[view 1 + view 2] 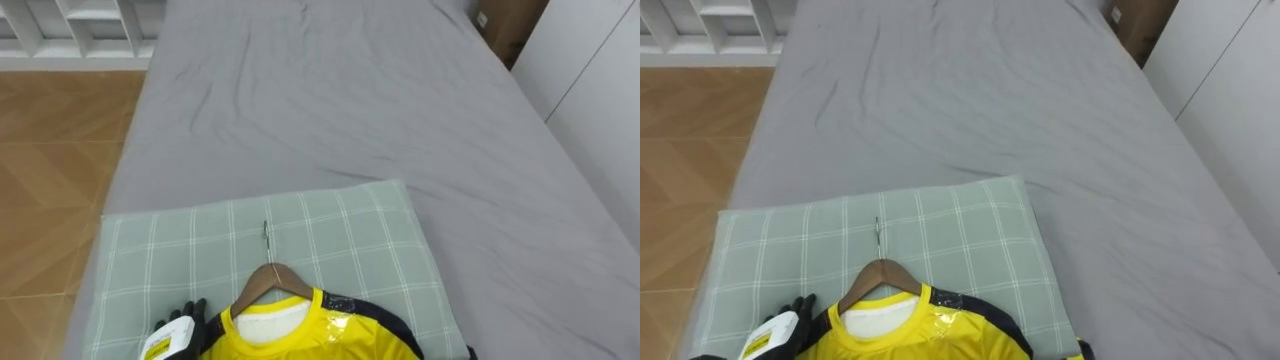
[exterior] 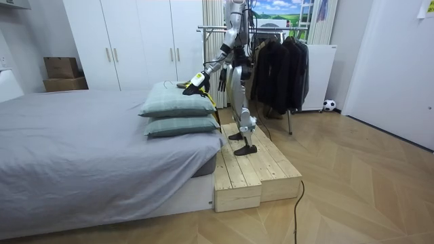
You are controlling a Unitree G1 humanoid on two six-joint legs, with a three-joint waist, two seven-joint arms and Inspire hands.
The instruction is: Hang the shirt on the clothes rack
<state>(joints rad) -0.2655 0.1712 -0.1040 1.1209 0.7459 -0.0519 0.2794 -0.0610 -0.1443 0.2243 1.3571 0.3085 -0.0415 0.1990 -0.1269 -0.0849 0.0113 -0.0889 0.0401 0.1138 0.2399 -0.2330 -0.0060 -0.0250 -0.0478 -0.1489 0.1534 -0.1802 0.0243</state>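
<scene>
The left hand's dark fingers rest at the yellow shirt's shoulder; they are open and do not pinch the fabric. The shirt lies on the checked pillow, on a wooden hanger with its hook pointing to 12 o'clock. The grey bed extends toward 12 o'clock. The right hand hangs beside the torso.

Left hand: black casing, with a white and yellow tag at its back. Torso, arms and legs: silver-grey shells with dark joints. Feet: dark. A black cable trails from the body across the near floor.
</scene>
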